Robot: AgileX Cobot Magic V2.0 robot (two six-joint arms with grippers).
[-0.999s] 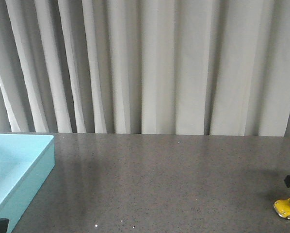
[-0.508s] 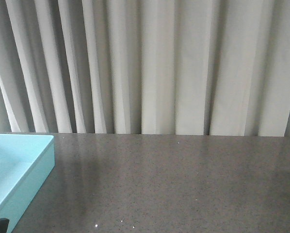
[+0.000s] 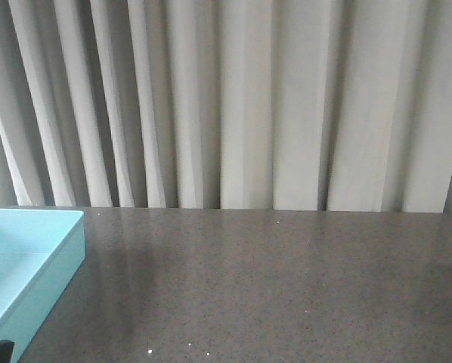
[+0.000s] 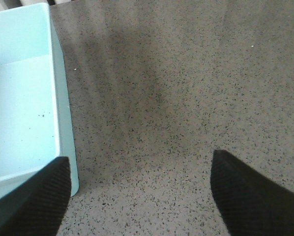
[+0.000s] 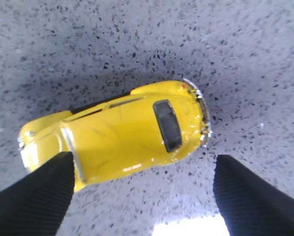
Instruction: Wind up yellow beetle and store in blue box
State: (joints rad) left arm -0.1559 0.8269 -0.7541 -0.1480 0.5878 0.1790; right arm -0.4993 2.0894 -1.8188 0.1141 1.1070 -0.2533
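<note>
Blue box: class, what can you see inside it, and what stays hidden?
The blue box shows only a bare pale floor with a few dark specks. Its near corner is covered by the left gripper's finger, and the rest runs out of frame.

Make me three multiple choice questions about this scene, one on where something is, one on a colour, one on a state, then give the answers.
1. Which view shows the yellow beetle?
A. front view
B. left wrist view
C. right wrist view

2. What colour is the blue box?
A. pale turquoise
B. dark navy
C. red

3. How is the left gripper?
A. shut on the car
B. open, holding nothing
C. shut on the box wall

Answers: 1 C, the car lies on the speckled table under the open right gripper only there. 2 A, its walls are light blue-green. 3 B, its fingers stand wide apart over bare table.
</note>
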